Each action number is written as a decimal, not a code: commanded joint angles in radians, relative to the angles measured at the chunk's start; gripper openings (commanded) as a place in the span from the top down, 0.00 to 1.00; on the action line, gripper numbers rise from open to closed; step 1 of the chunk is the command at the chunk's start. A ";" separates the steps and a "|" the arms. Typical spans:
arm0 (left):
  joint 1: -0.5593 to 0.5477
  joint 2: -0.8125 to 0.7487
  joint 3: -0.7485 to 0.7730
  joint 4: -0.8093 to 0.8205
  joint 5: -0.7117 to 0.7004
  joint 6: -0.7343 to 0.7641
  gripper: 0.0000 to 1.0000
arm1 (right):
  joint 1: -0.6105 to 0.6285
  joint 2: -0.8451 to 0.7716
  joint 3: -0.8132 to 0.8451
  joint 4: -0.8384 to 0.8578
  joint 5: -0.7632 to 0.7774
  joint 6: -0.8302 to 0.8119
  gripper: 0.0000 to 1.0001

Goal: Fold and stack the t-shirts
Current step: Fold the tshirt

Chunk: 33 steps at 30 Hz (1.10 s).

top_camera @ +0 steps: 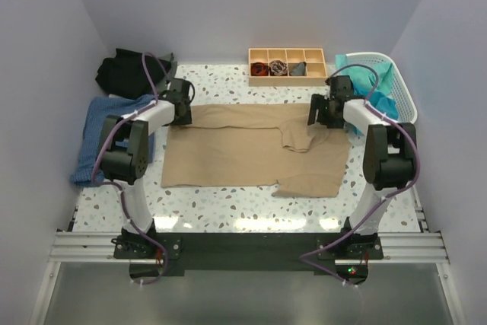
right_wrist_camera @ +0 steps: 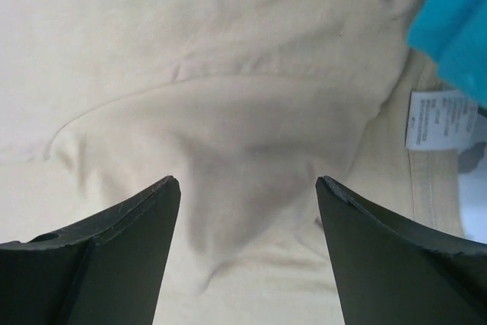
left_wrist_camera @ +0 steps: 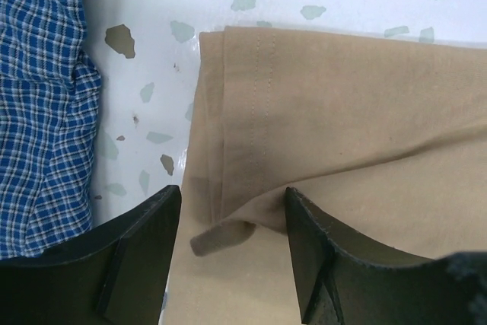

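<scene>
The large tan t-shirt (top_camera: 243, 154) lies spread flat on the speckled table, with its right sleeve area folded inward and rumpled (top_camera: 300, 136). My left gripper (top_camera: 183, 118) hovers low over the shirt's far left corner. Its jaws stand open astride the stitched hem (left_wrist_camera: 232, 202), where a small ridge of cloth rises between them. My right gripper (top_camera: 318, 119) hangs open over the rumpled far right part (right_wrist_camera: 247, 184), nothing pinched. A black shirt (top_camera: 125, 72) and a blue checked one (top_camera: 99, 135) lie at the left. A teal shirt (top_camera: 378, 89) spills from the basket.
A white plastic laundry basket (top_camera: 399, 85) stands at the back right, and its teal cloth (right_wrist_camera: 456, 20) reaches close to my right gripper. A wooden tray (top_camera: 288, 64) with four compartments sits at the back centre. The blue checked cloth (left_wrist_camera: 38, 112) lies just left of the tan hem. A white label (right_wrist_camera: 441, 119) shows on the tan shirt.
</scene>
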 commanded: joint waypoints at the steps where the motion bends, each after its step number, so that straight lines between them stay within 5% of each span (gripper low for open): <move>1: -0.025 -0.159 -0.025 0.059 -0.028 0.018 0.37 | -0.003 -0.209 -0.071 0.068 -0.087 0.011 0.22; 5: -0.049 -0.262 -0.038 0.068 0.081 0.016 0.34 | -0.003 -0.301 -0.119 -0.009 -0.033 0.058 0.23; 10: -0.081 -0.388 -0.174 0.102 0.278 -0.051 0.34 | -0.003 -0.448 -0.299 -0.010 -0.175 0.121 0.27; 15: -0.147 -0.529 -0.360 0.064 0.235 -0.146 0.32 | 0.045 -0.590 -0.404 -0.120 -0.115 0.184 0.28; 22: -0.206 -0.707 -0.584 -0.067 0.157 -0.335 0.30 | 0.137 -0.858 -0.606 -0.229 0.119 0.490 0.30; 33: -0.230 -0.728 -0.641 -0.147 0.106 -0.373 0.29 | 0.281 -0.981 -0.806 -0.295 0.145 0.652 0.30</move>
